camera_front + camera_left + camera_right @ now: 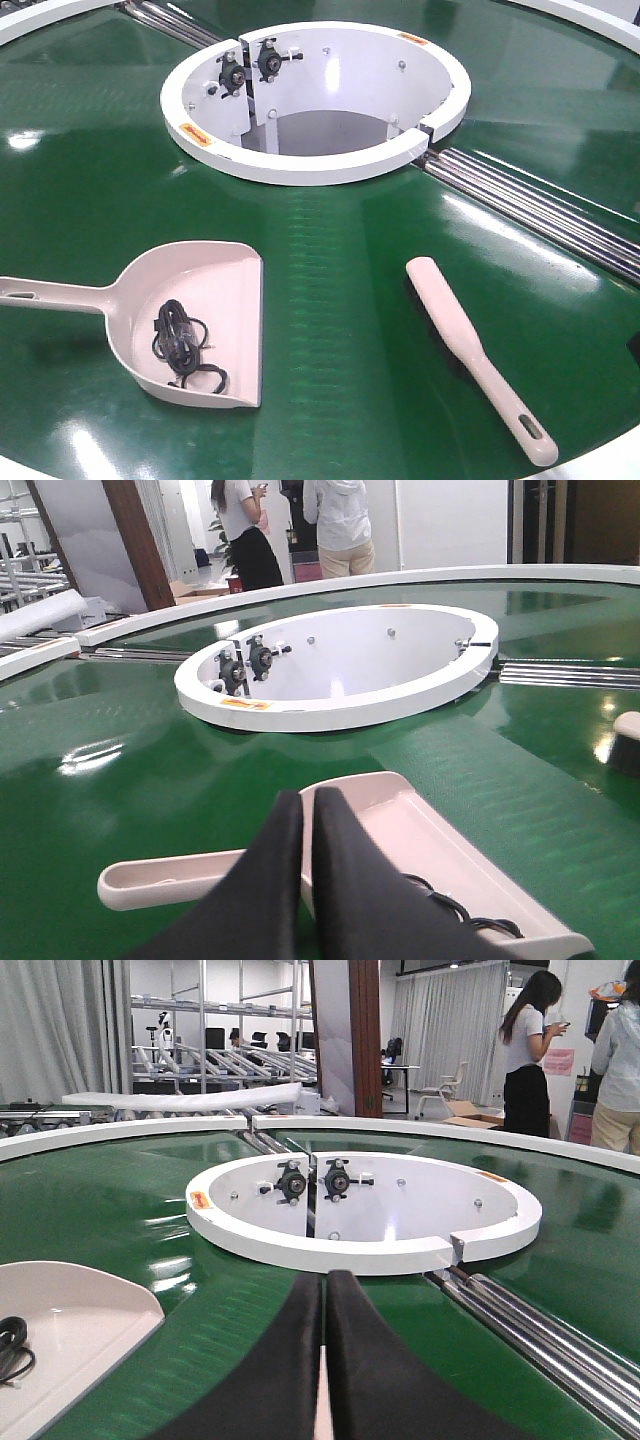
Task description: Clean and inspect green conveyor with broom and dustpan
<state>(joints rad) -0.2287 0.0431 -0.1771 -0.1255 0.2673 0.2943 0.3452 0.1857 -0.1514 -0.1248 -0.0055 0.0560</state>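
both grippers' fingertips in view; dustpan handle cut (edge)

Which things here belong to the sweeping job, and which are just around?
Job: green conveyor, broom, dustpan, black cable scrap inside it.
Bystanders: white ring housing, steel rods, two people behind.
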